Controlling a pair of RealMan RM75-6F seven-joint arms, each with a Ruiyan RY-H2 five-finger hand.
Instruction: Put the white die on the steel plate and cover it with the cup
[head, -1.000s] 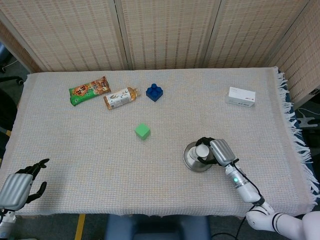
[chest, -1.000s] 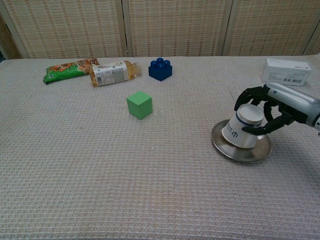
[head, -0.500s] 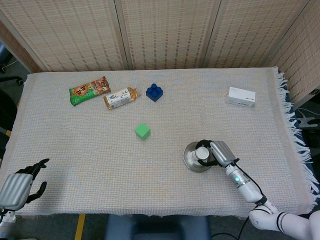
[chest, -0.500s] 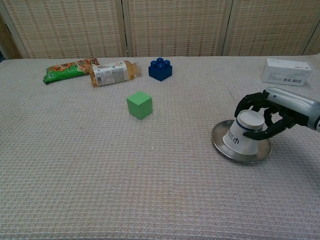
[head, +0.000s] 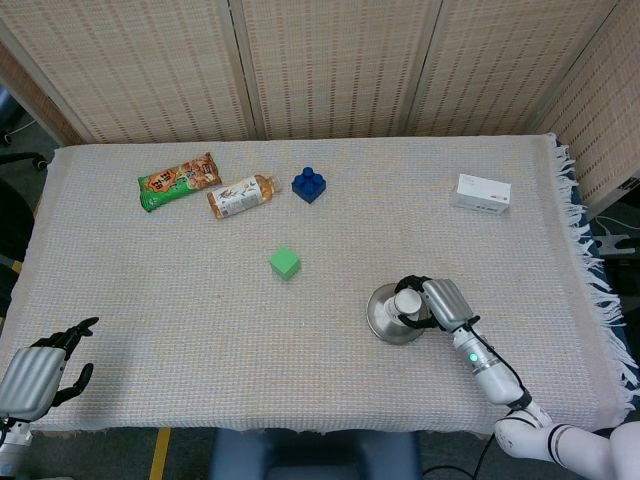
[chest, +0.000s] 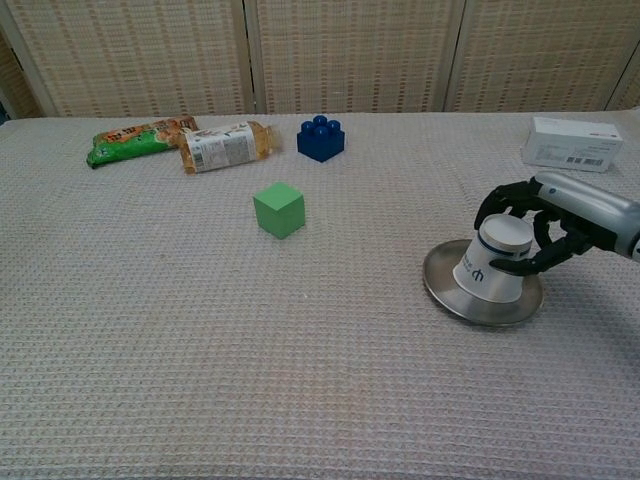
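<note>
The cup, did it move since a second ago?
Yes. The cup, held by the right hand, was tilted with its rim lifted off the steel plate; now it stands nearly upright, mouth down on the plate.

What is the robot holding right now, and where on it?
The right hand grips the upside-down cup around its upturned base, with the cup on the steel plate. The left hand holds nothing.
</note>
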